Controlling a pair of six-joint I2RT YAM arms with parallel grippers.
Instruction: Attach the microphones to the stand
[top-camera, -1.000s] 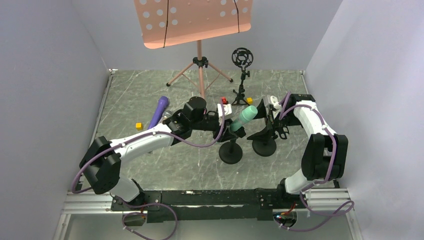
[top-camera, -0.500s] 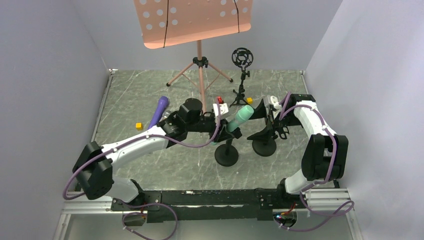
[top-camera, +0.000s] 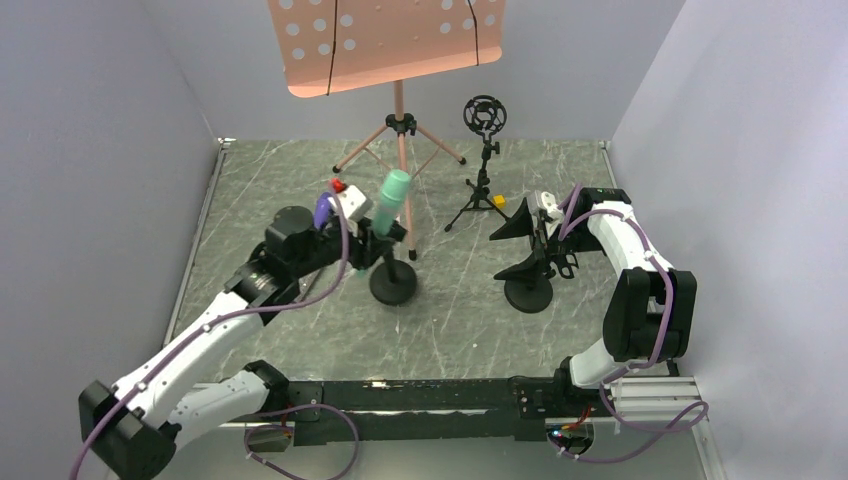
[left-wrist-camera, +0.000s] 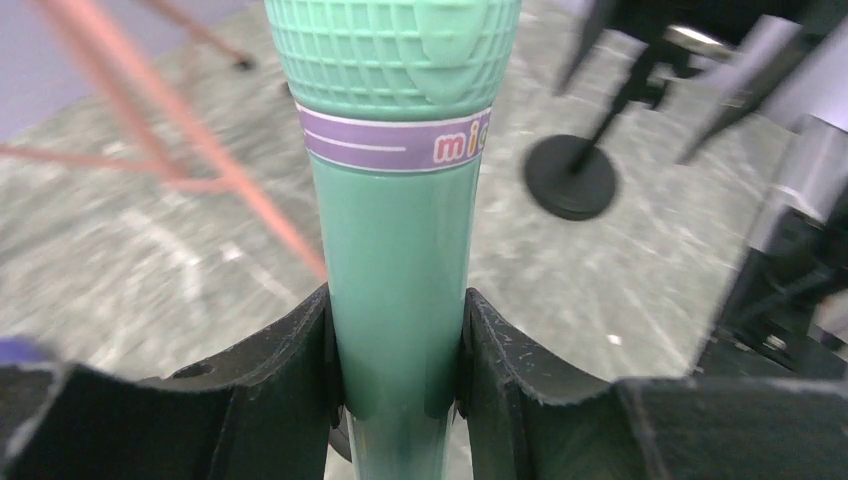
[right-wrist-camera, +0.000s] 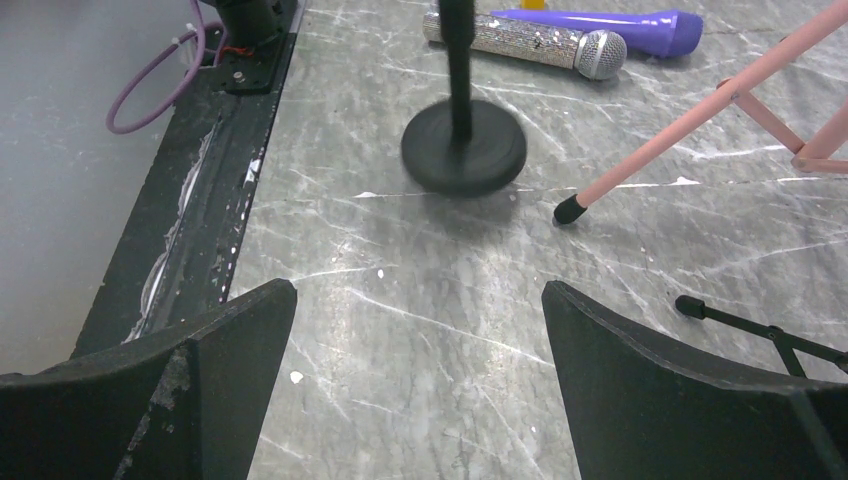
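Since the frame half a second earlier, the left gripper (top-camera: 368, 230), the mint green microphone (top-camera: 392, 198) and the round-based stand (top-camera: 393, 285) have been shifted from centre frame to left of centre in the top view. The right arm is seen unchanged.

Left gripper: the fingers (left-wrist-camera: 290, 390) are clamped on the mint green microphone's handle, one pad on each side, as seen in the left wrist view. The microphone is held nearly upright, head uppermost and tilted slightly, directly above the stand's post. Whether it is seated in the stand's holder cannot be told.

Right gripper (right-wrist-camera: 418, 292): the fingers are spread wide with nothing between them. In the top view it is placed right of centre, at the top of a second stand (top-camera: 528, 293).

The purple microphone (right-wrist-camera: 610, 20) and the glittery silver microphone (right-wrist-camera: 520, 38) are seen lying side by side on the marble table (top-camera: 450, 340), at the upper edge of the right wrist view, just behind the first stand's base.

A pink music stand (top-camera: 385, 40) and a black shock mount (top-camera: 485, 115) on a small tripod are noted at the top of the frame.
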